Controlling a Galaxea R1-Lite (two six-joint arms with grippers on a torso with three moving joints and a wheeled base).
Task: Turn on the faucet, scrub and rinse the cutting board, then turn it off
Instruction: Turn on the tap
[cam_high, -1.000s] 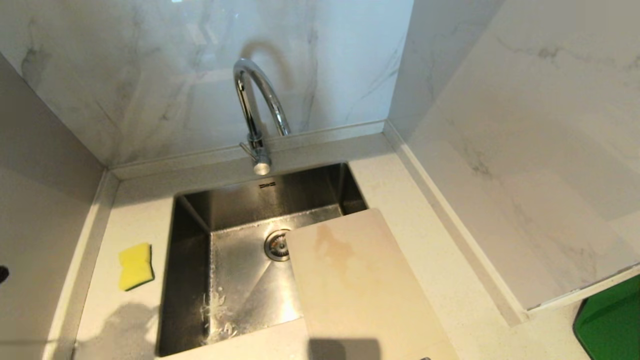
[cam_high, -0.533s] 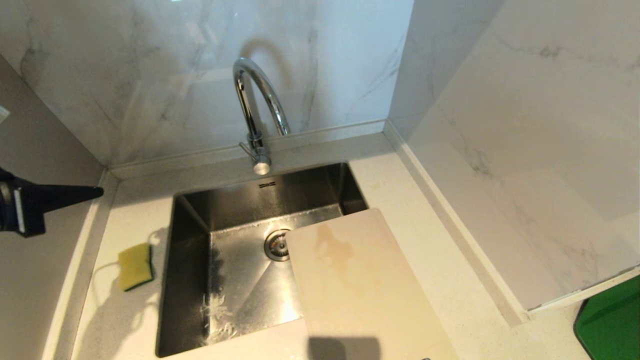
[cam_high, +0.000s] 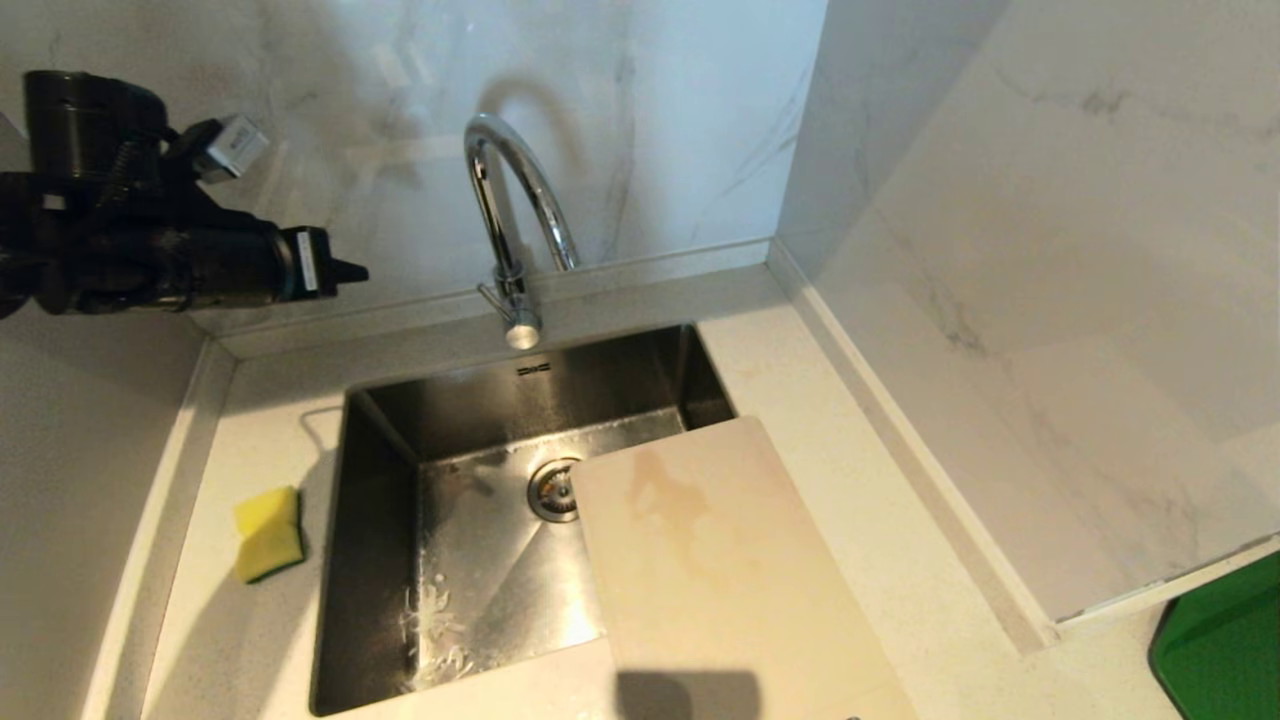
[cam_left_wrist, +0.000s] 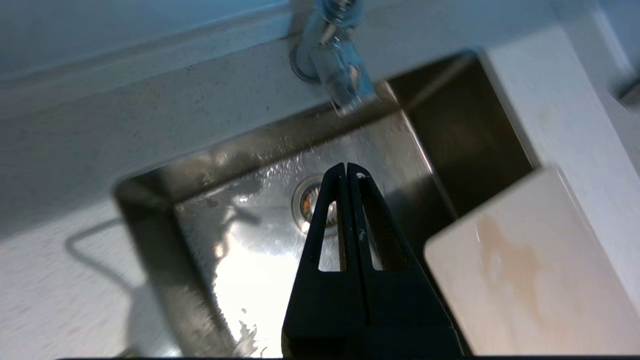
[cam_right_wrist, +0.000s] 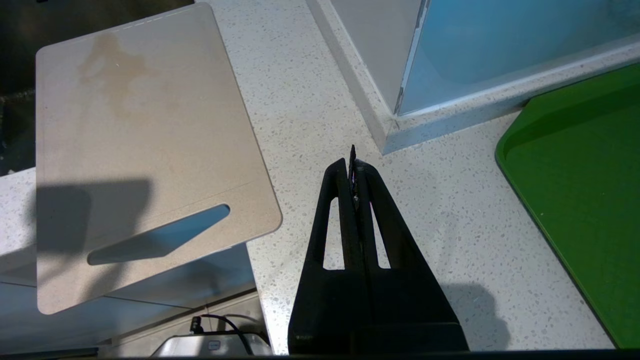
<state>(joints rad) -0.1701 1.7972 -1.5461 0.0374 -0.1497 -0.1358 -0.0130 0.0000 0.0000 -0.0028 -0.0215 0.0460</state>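
Two arms on this rig, and only the left one shows from the head: the left end effector (cam_high: 350, 270) hangs high at the left, stretched out level, its closed tip aimed toward the faucet (cam_high: 510, 215) and well short of it. From the left wrist its fingers (cam_left_wrist: 332, 220) are pressed flat together, gripping nothing, above the sink (cam_left_wrist: 150, 190) with the drain beyond them. The faucet stands upright at the sink's back edge, gooseneck arching forward over the basin, lever knob (cam_high: 522, 333) low at its base. The cutting board (cam_high: 720, 570) lies flat, brown stain up, its far corner hanging over the sink's right side and its near end jutting past the counter's front edge; long axis runs from the robot toward the back wall, slot handle (cam_right_wrist: 160, 235) at the near end. Down by the board, the right end effector (cam_right_wrist: 352, 165) hovers over the counter, closed and empty, beside a green tray (cam_right_wrist: 575, 175). A yellow sponge (cam_high: 268, 533) sits left of the sink
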